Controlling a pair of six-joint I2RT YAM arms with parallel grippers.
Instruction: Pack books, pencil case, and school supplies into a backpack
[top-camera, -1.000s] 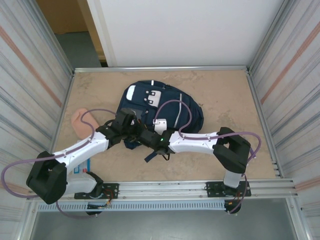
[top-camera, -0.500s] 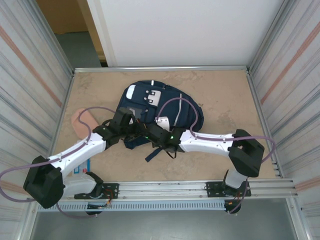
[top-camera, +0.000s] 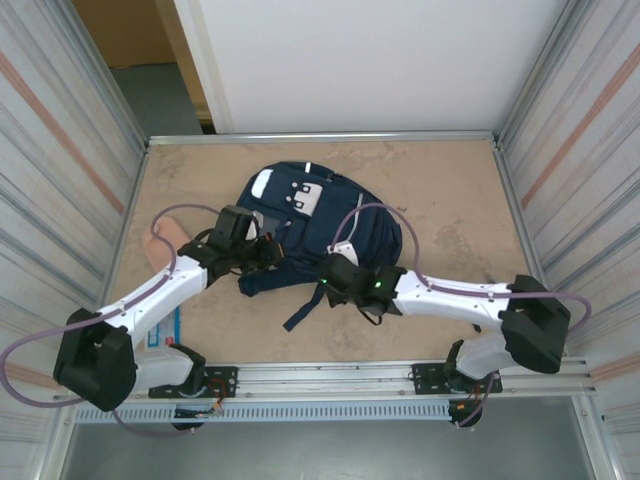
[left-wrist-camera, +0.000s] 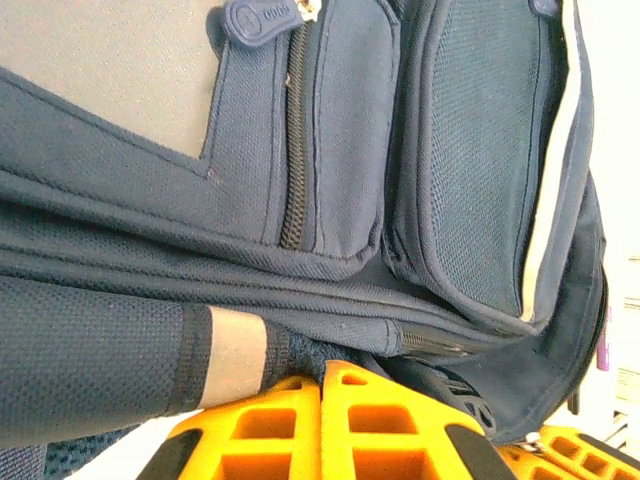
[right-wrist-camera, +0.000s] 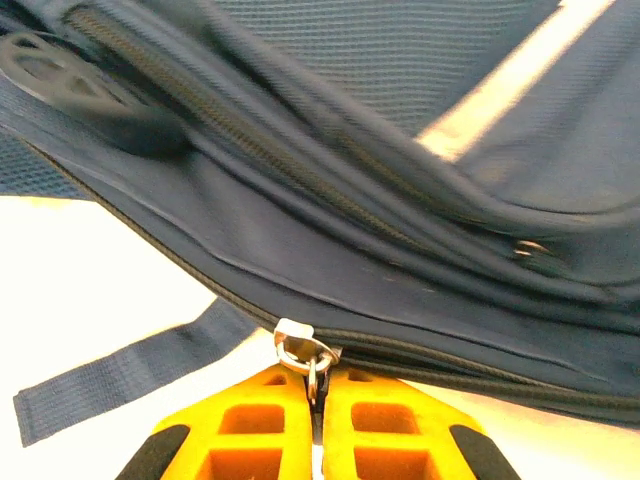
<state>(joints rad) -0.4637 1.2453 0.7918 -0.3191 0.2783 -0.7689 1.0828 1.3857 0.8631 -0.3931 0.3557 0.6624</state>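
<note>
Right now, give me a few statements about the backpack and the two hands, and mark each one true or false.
1. The right hand is shut on the metal zipper pull. True.
2. The backpack stands upright against the back wall. False: it lies flat on the table, near the middle.
3. The left hand hangs wide open above the backpack. False: its fingers are shut together, right at the backpack's edge.
4. A pink lump sits on the table to the left of the backpack. True.
</note>
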